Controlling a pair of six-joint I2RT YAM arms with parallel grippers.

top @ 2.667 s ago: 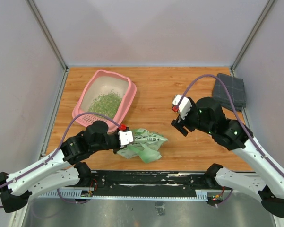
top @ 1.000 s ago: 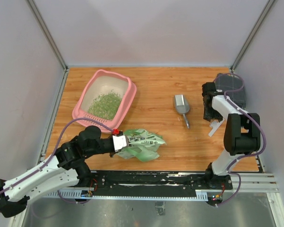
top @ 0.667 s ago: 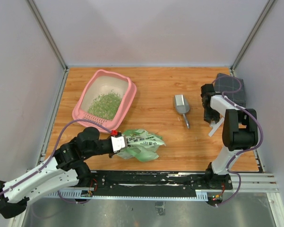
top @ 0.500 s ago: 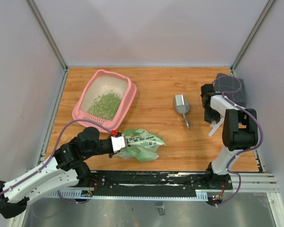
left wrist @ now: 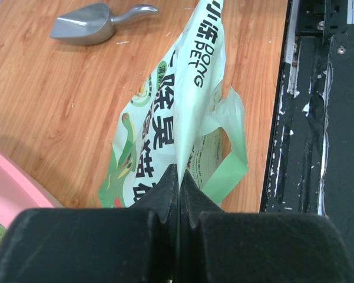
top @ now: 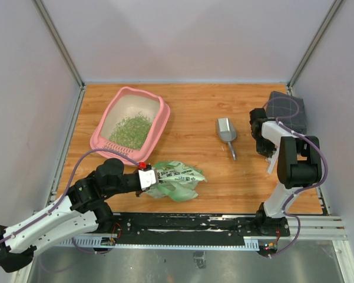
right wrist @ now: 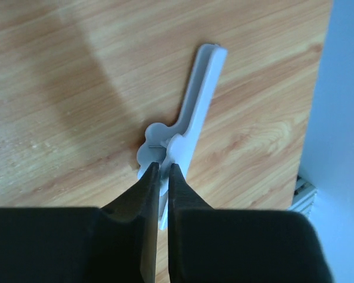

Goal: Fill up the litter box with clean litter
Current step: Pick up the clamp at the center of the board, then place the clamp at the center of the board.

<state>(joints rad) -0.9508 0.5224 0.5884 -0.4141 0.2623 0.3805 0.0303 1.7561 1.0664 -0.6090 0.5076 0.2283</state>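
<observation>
The litter box [top: 164, 114] sits at the far left of the wooden counter [top: 194, 103], angled so one short end points toward the left arm. A loose heap of green litter [top: 131, 130] lies inside it, covering the near part of the pale floor, while the far part is bare.

The left gripper [left wrist: 179, 177] is pressed together on the light green printed bag [left wrist: 194, 88], pinching a folded edge between its black fingers. The bag lies crumpled on the counter just in front of the litter box's near end, close to the front rail.

A grey metal scoop [top: 226, 131] lies on the counter right of centre, its bowl toward the back and its handle toward the front, well apart from both the bag and the litter box.

On the right side, the right gripper [right wrist: 163, 177] points down at the counter, its fingers drawn almost together on the thicker end of a white plastic clip [right wrist: 194, 100]. The clip's long arm stretches away from the fingertips. A grey folded cloth [top: 294, 119] lies in the far right corner, just behind that arm.
</observation>
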